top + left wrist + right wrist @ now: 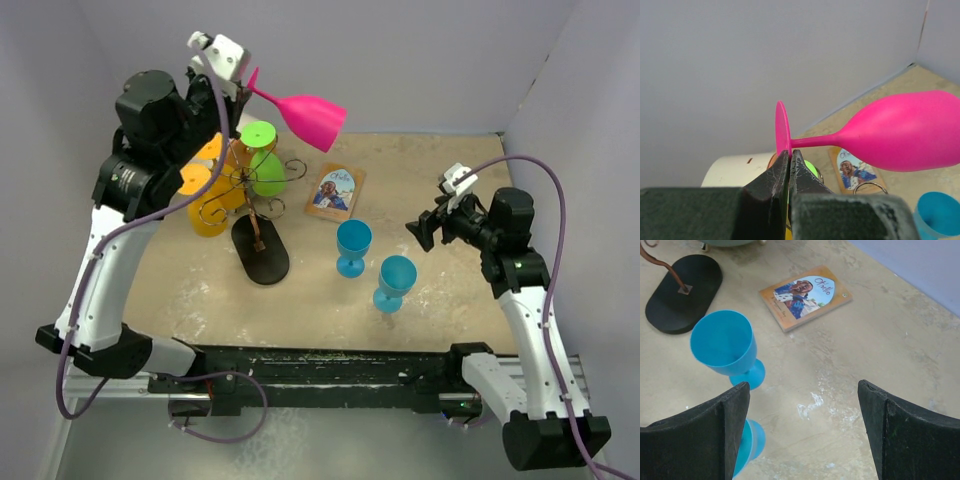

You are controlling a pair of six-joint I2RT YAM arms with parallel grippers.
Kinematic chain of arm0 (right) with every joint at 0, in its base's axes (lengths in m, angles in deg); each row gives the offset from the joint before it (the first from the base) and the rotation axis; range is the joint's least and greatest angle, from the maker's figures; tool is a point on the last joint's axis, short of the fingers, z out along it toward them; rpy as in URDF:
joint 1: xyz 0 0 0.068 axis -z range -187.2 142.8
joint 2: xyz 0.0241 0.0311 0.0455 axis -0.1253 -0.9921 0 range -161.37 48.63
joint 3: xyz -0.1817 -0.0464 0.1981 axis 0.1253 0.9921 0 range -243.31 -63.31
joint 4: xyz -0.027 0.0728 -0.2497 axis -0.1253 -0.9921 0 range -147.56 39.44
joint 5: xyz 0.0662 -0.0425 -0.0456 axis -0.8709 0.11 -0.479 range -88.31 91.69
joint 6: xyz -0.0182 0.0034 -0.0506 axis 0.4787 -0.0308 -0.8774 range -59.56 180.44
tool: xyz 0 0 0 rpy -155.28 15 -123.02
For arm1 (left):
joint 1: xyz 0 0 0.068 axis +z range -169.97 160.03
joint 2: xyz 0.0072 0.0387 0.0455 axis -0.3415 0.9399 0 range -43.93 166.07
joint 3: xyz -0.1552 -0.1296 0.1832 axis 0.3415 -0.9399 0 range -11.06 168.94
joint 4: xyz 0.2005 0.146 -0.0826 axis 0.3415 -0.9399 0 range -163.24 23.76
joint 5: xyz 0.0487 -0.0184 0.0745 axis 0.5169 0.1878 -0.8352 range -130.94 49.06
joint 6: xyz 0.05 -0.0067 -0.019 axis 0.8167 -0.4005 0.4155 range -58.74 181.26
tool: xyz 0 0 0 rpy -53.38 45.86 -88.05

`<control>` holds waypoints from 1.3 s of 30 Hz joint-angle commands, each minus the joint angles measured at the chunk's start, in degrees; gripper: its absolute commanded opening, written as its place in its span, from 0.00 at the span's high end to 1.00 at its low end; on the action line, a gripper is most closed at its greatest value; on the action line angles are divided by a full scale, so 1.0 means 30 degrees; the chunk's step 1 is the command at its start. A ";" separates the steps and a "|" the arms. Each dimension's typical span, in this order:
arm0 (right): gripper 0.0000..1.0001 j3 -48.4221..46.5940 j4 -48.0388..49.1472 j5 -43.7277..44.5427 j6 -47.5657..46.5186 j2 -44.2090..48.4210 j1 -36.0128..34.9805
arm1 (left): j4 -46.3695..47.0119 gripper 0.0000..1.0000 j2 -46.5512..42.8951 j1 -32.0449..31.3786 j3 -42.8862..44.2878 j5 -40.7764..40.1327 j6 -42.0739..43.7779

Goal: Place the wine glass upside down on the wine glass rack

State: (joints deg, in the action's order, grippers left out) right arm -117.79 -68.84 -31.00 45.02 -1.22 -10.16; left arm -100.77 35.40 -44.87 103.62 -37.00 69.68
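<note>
Left end effector (789,162) pinches the pink wine glass (900,132) by its foot, sideways above the wine glass rack (262,255). Right end effector (803,405) gapes wide, empty, near 2 blue goblets (352,245).

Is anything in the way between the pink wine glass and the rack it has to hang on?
No open-air obstacle shows between the pink wine glass and the wine glass rack. Orange glasses and a green glass already hang on several arms, so it likely needs a free one.
</note>
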 commanded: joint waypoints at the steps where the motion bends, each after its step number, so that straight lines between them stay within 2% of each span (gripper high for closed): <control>1: 0.09 0.0473 0.1354 0.0397 0.0035 0.0399 0.0418 | 0.1884 1.00 0.0589 -0.1550 0.0194 -0.3415 0.4262; 10: 0.09 0.0855 0.1437 0.0512 -0.0211 0.0756 0.1013 | 0.3991 1.00 0.1500 -0.4493 -0.1942 -0.6484 0.9900; 16: 0.08 0.1020 0.1455 0.0154 -0.0223 0.0795 0.1103 | 0.4413 1.00 0.1859 -0.5333 -0.3265 -0.6981 1.2545; 28: 0.08 0.1050 0.1121 -0.0003 -0.0577 0.0721 0.1136 | 0.4094 1.00 0.0820 -0.5792 -0.6326 -0.7080 1.5357; 39: 0.08 0.1107 0.1093 0.0029 -0.0710 0.0893 0.1163 | 0.2349 1.00 -0.0405 -0.5907 -0.7072 -0.6321 1.5824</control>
State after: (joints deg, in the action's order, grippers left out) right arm -114.47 -66.92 -30.54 43.84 0.42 -7.01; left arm -93.51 37.87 -62.14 82.35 -57.17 116.00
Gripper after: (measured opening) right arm 0.922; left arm 0.009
